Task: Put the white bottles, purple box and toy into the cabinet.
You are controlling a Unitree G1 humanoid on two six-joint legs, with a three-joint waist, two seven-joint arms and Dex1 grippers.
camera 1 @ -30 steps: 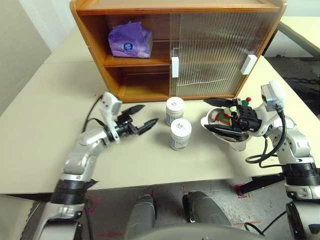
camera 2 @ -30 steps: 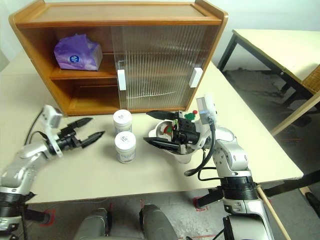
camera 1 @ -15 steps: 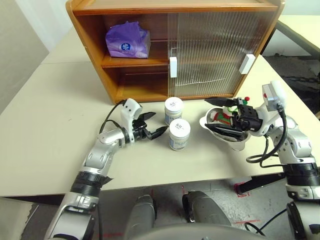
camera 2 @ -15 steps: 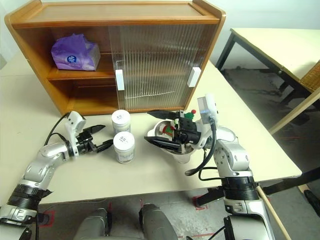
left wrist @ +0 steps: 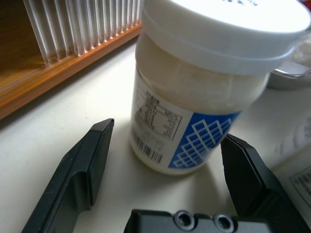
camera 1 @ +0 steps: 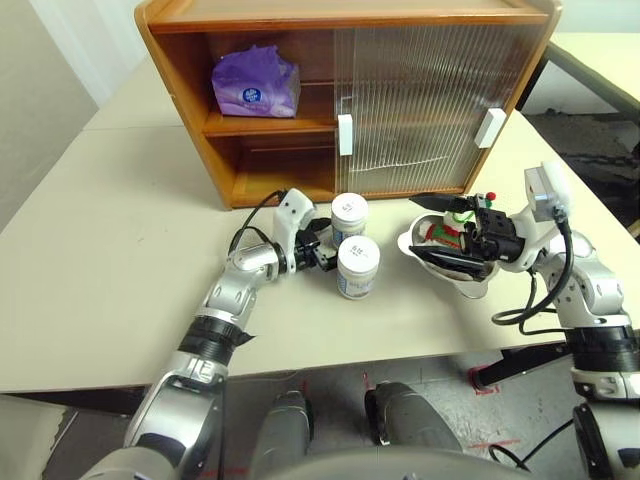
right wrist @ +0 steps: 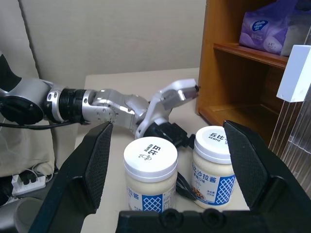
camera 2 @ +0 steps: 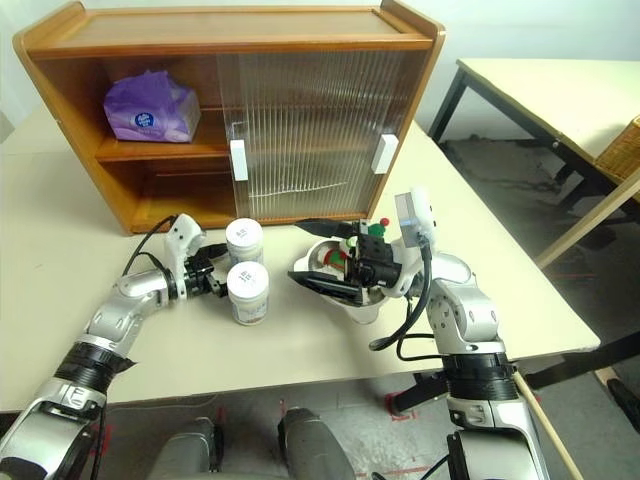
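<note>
**Left hand brackets the rear bottle**

With its two black fingers spread wide, the left hand [left wrist: 160, 160] has the rear white bottle [left wrist: 204, 82] standing between them, untouched by either, on the desk [camera 1: 100, 250] just in front of the cabinet [camera 1: 340, 15]. The jar looks rigid, smooth and probably light to middling; the labelled wall below the lid seems the surest place to squeeze, since the lid rim could let it slip. The front white bottle [camera 1: 358, 266] stands just beside it. The right hand [right wrist: 170, 160] is also wide open and empty, near the toy [camera 1: 462, 222] in a white bowl [camera 1: 425, 245]. The purple box [camera 1: 255, 80] already sits on the upper shelf.
</note>
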